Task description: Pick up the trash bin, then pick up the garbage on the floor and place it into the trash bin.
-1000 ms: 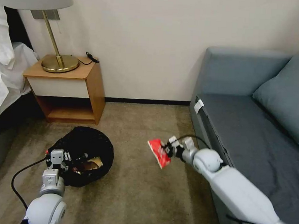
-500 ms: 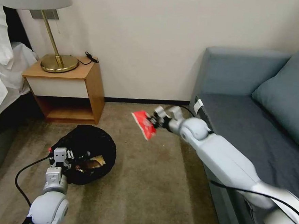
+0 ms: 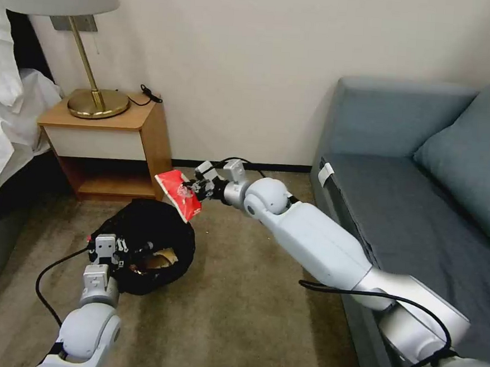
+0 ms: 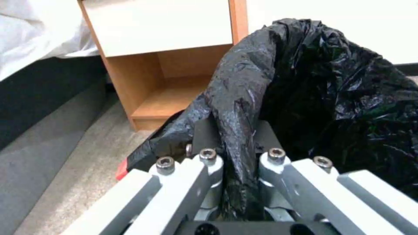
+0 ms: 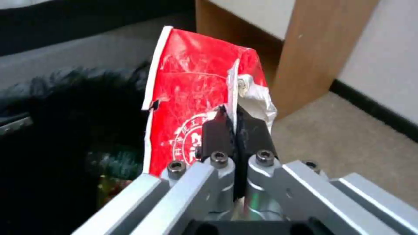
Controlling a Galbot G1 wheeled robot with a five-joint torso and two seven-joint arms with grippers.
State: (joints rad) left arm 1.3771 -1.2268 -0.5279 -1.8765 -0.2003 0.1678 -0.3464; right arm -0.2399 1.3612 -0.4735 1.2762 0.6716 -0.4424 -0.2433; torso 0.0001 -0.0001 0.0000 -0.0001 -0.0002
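Your right gripper (image 3: 193, 188) is clamped on one edge of the red wrapper (image 3: 179, 194), a light, limp, slick film that hangs down and could slip, so hold it by a folded edge as here. The right arm stretches forward and leftward, the wrapper above the bin's (image 3: 169, 228) rim at about two o'clock. Your left gripper (image 3: 106, 253) pinches the bin's bag-covered rim at eight o'clock, arm reaching forward over the floor (image 3: 247, 306).

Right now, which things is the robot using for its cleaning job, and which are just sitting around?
For the job: trash bin, held by the left tool; red wrapper, held by the right tool; brown paper in the bin.

Sitting around: lamp, nightstand, sofa, bed.
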